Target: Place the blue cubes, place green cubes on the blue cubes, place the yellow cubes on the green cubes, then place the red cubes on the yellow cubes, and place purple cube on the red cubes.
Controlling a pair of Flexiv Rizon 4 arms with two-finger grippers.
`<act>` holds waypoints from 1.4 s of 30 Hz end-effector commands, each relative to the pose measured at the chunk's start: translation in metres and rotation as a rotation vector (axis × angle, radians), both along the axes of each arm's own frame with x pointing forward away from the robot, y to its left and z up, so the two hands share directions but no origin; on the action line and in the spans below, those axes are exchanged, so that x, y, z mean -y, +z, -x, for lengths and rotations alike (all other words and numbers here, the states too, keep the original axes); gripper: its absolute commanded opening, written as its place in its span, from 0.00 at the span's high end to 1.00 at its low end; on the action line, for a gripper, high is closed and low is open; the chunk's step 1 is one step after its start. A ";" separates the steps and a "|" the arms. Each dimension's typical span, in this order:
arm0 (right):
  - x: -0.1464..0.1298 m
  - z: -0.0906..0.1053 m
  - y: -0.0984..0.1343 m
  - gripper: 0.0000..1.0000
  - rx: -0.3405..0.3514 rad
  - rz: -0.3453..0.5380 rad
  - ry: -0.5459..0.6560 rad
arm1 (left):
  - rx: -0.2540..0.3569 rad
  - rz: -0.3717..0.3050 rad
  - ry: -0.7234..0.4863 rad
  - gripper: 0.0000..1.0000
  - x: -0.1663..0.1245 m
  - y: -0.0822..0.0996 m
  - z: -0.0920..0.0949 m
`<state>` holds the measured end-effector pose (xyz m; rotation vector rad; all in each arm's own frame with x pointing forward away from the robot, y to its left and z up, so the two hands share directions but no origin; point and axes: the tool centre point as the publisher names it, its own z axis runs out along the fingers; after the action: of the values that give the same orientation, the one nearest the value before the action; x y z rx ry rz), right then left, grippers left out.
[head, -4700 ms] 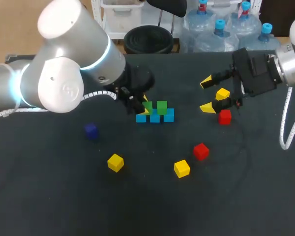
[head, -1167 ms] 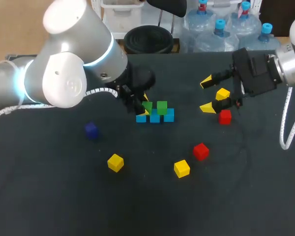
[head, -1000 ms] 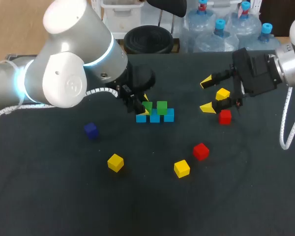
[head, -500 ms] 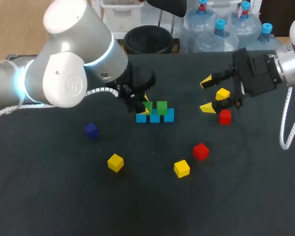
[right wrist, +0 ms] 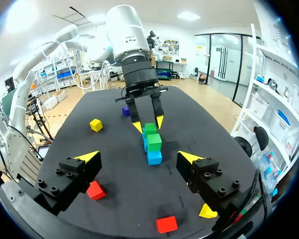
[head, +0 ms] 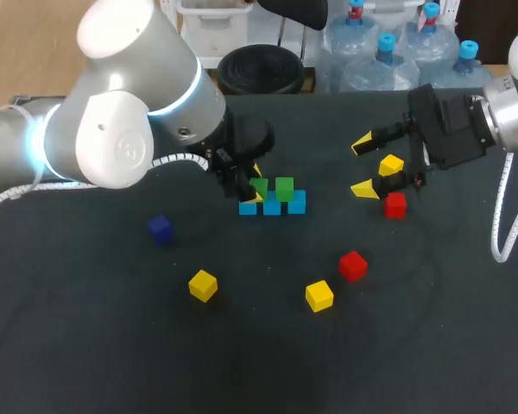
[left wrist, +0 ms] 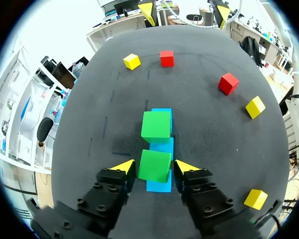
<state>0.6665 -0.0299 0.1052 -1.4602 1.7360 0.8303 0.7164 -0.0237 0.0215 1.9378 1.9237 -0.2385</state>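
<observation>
At the left end of the blue cubes point(head: 272, 207), the left gripper point(left wrist: 154, 167) straddles the left green cube point(left wrist: 155, 164), its fingers slightly spread, seemingly just clear. Far right, the right gripper point(head: 362, 166) hangs wide open, empty.

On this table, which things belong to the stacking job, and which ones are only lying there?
Job: blue cubes, green cubes, yellow cubes, red cubes, purple cube.
Not the job: table, white cable of the right arm.
</observation>
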 end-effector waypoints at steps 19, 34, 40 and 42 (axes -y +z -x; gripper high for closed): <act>0.000 0.000 -0.001 0.00 0.001 -0.002 0.000 | 0.069 -0.001 0.080 0.00 -0.023 0.058 0.005; 0.000 0.000 -0.001 0.00 0.001 -0.002 0.000 | 0.130 -0.014 0.092 0.00 -0.053 0.086 0.022; 0.000 0.000 -0.001 0.00 0.001 -0.002 0.000 | 0.177 -0.012 -0.012 0.00 -0.065 0.091 0.035; 0.000 0.000 -0.001 0.00 0.001 -0.002 0.000 | 0.188 -0.015 -0.086 0.00 -0.068 0.092 0.041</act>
<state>0.6665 -0.0299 0.1052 -1.4601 1.7360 0.8304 0.6859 0.0335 0.1093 1.9489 1.7966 -0.0355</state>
